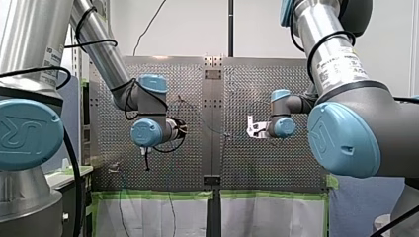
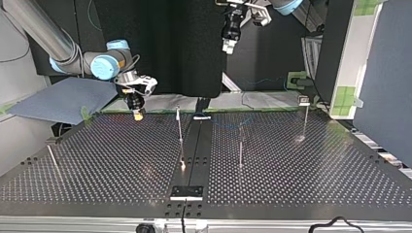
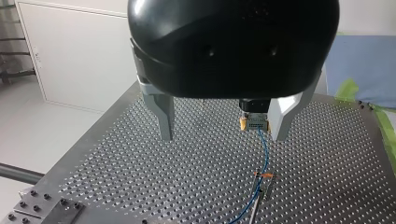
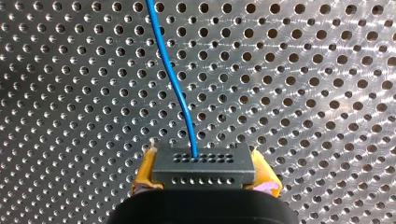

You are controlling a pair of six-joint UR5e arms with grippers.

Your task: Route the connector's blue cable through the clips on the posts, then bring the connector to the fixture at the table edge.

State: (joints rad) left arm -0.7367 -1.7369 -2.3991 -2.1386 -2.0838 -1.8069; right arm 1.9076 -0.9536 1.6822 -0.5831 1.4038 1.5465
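Note:
My right gripper (image 4: 203,173) is shut on the dark connector (image 4: 201,164), with a yellow pad on each side of it. The blue cable (image 4: 173,79) leaves the connector's face and runs away over the perforated table. In the top view this gripper (image 2: 137,114) hangs low over the table's far edge at the left. My left gripper (image 3: 223,136) is open and holds nothing, high above the table (image 2: 228,46). Ahead of it, the connector (image 3: 254,123) trails its cable (image 3: 265,149) down to a clip on a post (image 3: 264,176).
Thin posts stand on the table (image 2: 180,127) (image 2: 240,145) (image 2: 305,116) (image 2: 52,160). A small dark fixture plate (image 2: 186,191) sits at the near edge on the centre strip. A blue cloth (image 2: 63,99) lies beyond the far left corner.

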